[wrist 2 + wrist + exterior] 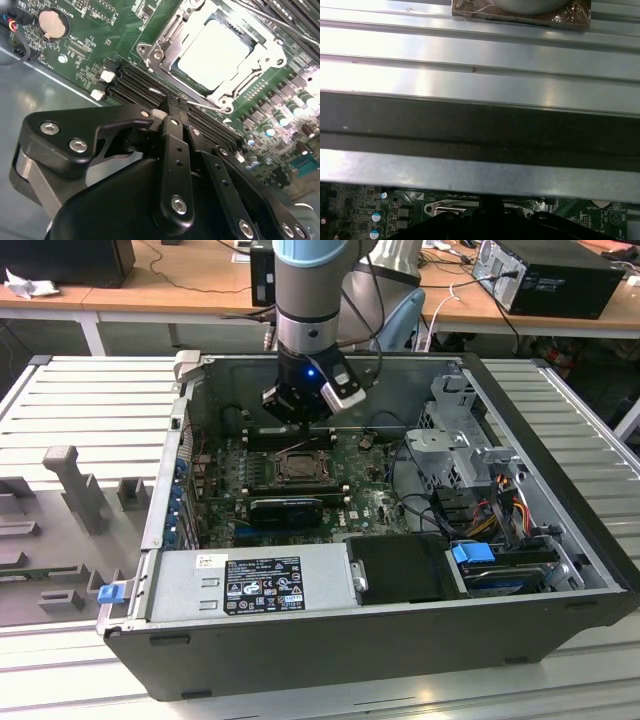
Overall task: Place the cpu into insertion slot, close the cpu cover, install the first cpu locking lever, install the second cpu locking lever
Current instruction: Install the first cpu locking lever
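The cpu point(212, 55) lies with its pale face up in the insertion slot point(300, 468), in the middle of the green board. The silvery cpu cover point(265, 54) lies flat around it, and the chip shows through its window. A thin wire lever point(202, 103) runs along the socket edge nearest my gripper point(173, 106). My two black fingers are shut, with nothing between them. Their tips hang over the black memory slots point(132, 80) right beside that socket edge. In the exterior view my gripper point(297, 418) hovers just behind the socket, inside the open computer case.
A short black part lies in front of the socket, and the grey power supply point(250, 585) sits nearer still. The drive cage point(465, 440) and loose cables point(480, 510) fill the exterior view's right. The case's back wall point(480, 130) stands close to the wrist.
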`<state>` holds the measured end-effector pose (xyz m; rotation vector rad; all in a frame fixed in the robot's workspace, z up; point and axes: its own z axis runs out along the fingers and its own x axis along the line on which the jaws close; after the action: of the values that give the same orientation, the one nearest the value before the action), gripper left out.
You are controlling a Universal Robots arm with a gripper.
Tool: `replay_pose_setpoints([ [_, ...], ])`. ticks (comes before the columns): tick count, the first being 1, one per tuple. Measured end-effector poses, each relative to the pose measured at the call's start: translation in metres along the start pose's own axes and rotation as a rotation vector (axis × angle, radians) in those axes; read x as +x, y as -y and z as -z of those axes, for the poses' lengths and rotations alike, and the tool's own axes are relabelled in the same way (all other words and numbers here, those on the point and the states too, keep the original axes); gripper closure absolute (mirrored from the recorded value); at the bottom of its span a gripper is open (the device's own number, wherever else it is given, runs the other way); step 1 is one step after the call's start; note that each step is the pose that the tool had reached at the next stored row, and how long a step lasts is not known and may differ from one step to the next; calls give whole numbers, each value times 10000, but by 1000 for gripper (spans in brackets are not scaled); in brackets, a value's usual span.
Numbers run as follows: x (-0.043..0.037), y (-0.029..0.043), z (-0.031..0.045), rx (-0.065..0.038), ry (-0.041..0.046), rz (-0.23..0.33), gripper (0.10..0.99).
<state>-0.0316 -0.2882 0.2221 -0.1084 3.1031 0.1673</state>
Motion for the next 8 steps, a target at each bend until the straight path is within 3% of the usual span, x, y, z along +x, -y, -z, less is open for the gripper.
replay_pose_setpoints([
  [8,-88,17,-111,23,-1,0,980],
])
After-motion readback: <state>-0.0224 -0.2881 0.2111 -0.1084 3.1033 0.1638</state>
